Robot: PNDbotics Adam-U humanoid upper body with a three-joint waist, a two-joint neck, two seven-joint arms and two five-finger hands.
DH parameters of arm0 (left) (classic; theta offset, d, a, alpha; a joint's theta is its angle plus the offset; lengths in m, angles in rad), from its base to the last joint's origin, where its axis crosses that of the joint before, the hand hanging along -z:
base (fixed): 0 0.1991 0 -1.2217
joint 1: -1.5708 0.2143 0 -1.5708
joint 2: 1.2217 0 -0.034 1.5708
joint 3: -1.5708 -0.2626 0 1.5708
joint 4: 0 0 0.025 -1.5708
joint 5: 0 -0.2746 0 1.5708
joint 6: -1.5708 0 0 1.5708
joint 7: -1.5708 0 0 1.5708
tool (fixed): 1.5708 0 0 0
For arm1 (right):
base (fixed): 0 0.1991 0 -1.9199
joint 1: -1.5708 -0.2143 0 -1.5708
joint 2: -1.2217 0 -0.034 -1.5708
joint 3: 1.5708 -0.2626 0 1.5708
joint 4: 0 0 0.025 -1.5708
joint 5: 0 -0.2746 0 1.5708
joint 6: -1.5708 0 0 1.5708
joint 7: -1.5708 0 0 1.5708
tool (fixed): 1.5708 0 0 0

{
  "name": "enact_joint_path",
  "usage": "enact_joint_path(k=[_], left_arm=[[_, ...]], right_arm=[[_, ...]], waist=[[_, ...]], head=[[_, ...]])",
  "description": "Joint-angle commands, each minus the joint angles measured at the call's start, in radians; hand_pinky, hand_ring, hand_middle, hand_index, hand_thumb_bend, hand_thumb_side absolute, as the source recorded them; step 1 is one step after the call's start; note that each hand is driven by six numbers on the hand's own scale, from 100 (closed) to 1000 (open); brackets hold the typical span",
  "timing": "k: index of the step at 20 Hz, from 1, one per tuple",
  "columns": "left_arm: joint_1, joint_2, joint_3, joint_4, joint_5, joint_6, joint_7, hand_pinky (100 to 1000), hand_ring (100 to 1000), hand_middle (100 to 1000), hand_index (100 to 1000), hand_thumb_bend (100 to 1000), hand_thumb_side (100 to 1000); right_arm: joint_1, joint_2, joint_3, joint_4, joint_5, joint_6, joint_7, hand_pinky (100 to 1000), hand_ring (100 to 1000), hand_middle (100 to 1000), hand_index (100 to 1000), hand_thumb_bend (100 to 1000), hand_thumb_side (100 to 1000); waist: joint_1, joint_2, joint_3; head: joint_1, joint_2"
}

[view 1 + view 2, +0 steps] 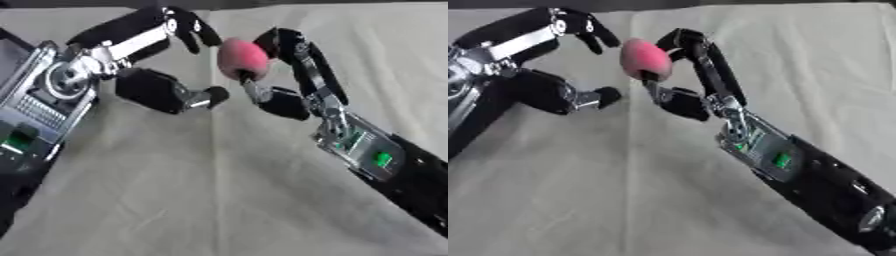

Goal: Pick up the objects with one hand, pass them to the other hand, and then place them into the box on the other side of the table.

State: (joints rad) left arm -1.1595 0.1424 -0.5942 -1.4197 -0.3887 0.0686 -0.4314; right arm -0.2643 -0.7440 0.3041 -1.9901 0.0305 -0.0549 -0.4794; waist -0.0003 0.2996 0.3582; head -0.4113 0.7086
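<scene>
Right eye view shows right hand (pixel 697 75) pinching pink ball (pixel 645 59), left hand (pixel 153 65) seemingly spread.

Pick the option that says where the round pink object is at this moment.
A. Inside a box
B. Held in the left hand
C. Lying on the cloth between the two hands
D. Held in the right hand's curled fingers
D: the round pink object sits between the curled fingers and thumb of the right hand, while the left hand is spread open beside it, not touching it.
</scene>
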Motion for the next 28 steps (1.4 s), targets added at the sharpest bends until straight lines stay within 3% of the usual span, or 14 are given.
enact_joint_path(k=[1,12,21,28], left_arm=[[-0.01,0.003,0.015,-0.005,-0.02,0.003,0.03,1000,735,750,828,424,456],[-0.003,0.003,0.014,-0.009,-0.045,0.023,0.087,1000,731,749,827,402,437],[0.007,0.003,0.005,-0.009,-0.008,-0.003,-0.004,1000,741,758,821,431,482],[0.011,-0.002,0.012,-0.004,-0.014,-0.035,-0.065,1000,740,755,820,410,450]], right_arm=[[-0.008,-0.008,-0.001,-0.01,0.008,-0.005,0.017,640,716,579,560,203,100],[0.0,0.006,0.006,-0.01,0.016,-0.019,0.084,637,714,577,558,213,100],[0.002,0.01,0.003,-0.01,0.018,-0.026,0.1,635,713,576,556,220,100],[-0.002,0.015,0.007,-0.01,0.025,-0.034,0.109,635,710,576,556,225,100]], waist=[[0.009,-0.005,0.0],[0.012,-0.004,-0.007],[0.015,-0.002,-0.011],[0.015,0.0,-0.014]], head=[[0.001,-0.019],[0.003,-0.027],[-0.003,-0.006],[-0.005,-0.003]])
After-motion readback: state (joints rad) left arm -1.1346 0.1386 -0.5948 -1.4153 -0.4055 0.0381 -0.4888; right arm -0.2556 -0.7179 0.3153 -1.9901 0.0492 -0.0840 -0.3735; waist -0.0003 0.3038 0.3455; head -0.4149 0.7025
